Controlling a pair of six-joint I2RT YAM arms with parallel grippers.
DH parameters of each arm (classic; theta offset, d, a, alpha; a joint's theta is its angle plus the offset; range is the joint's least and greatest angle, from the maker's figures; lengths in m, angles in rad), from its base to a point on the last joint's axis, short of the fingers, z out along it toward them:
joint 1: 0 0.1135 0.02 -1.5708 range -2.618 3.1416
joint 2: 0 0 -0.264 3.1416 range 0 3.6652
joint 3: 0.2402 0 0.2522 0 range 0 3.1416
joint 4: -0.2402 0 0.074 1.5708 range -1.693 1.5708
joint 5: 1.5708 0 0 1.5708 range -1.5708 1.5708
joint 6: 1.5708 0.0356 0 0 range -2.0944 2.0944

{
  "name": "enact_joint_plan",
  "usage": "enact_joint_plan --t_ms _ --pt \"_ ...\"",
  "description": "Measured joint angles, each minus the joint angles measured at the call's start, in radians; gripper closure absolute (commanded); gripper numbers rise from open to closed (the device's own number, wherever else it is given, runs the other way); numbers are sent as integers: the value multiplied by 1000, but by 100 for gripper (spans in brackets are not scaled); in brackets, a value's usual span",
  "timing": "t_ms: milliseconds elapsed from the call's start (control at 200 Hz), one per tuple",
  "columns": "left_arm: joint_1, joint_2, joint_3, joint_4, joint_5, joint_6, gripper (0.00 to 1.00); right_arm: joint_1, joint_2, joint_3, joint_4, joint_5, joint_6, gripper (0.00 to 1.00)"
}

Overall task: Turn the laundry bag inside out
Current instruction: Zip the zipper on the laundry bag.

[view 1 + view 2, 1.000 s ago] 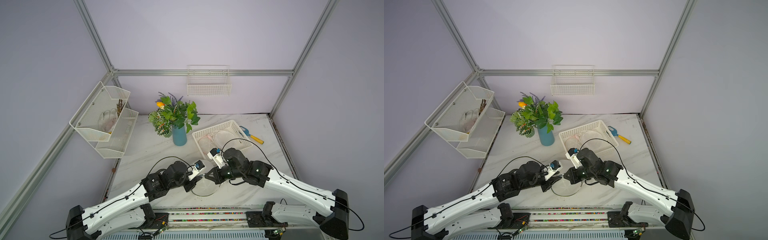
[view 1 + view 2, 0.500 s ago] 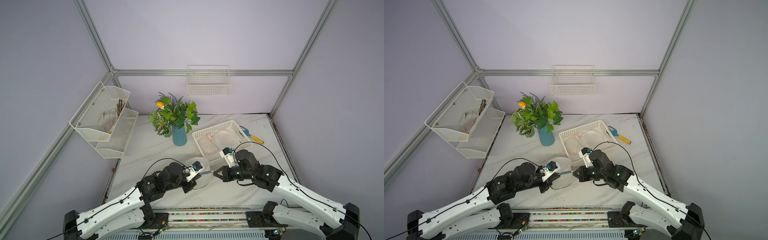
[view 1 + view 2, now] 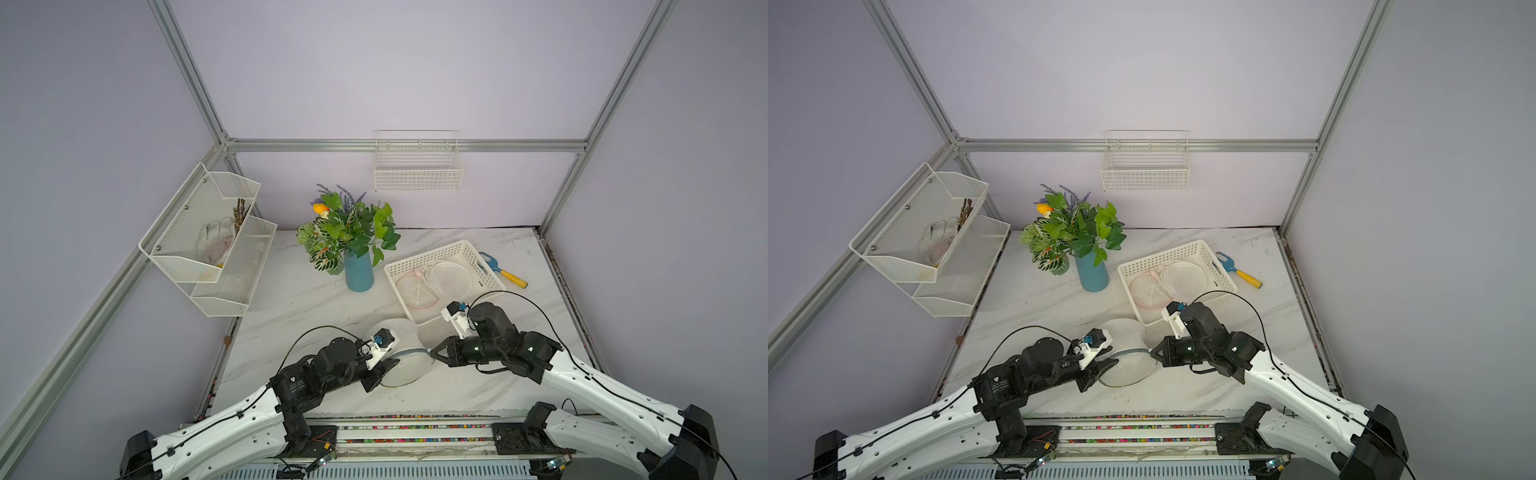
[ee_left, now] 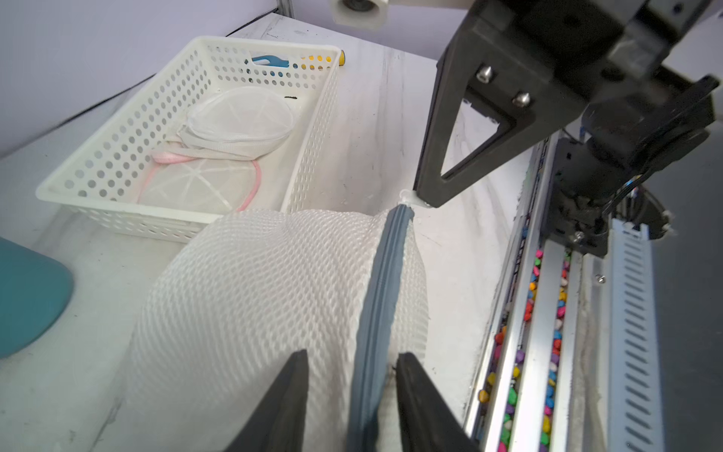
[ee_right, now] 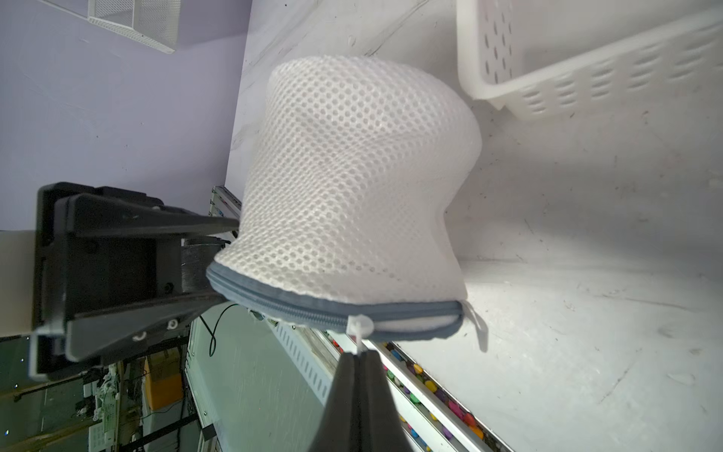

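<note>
The laundry bag [image 3: 402,347] sits just beside the white basket [image 3: 424,254], on the robot's side of it. It's soft, airy mesh, basically weightless, so it'll probably crumple and slide rather than push back. The grey zipper band [image 4: 381,281] looks like the only firm bit worth grabbing. The right gripper [image 5: 358,362] is pinching the little white zipper pull [image 5: 359,325]. The left gripper [image 4: 352,356] is spread, straddling the band, though I can't tell if it's touching.

Basket [image 3: 424,254]: white, perforated; holds two flat round mesh pieces [image 3: 451,279], one pink-edged.
Trowel [image 3: 503,272]: blue blade, yellow handle, just beside basket.
Vase [image 3: 358,272]: teal, upright, leafy plant [image 3: 349,230].
Walls: wire rack [image 3: 417,172] rear; two-tier mesh shelf [image 3: 199,232] left.
</note>
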Motion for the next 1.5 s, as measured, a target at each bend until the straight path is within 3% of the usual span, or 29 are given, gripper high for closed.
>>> enact_joint_plan --t_ms 230,410,845,1155,1505 --pt "0 131 128 -75 0 44 51 82 62 127 -14 2 -42 100" --pt "0 179 184 -111 26 76 58 153 114 183 -19 24 -68 100" --pt "0 173 189 -122 66 91 100 126 99 172 -20 77 -61 100" --pt "0 143 187 -119 68 90 100 5 -5 81 -19 37 -39 100" --pt "0 75 124 -105 68 79 100 -27 -22 18 -16 29 -22 100"
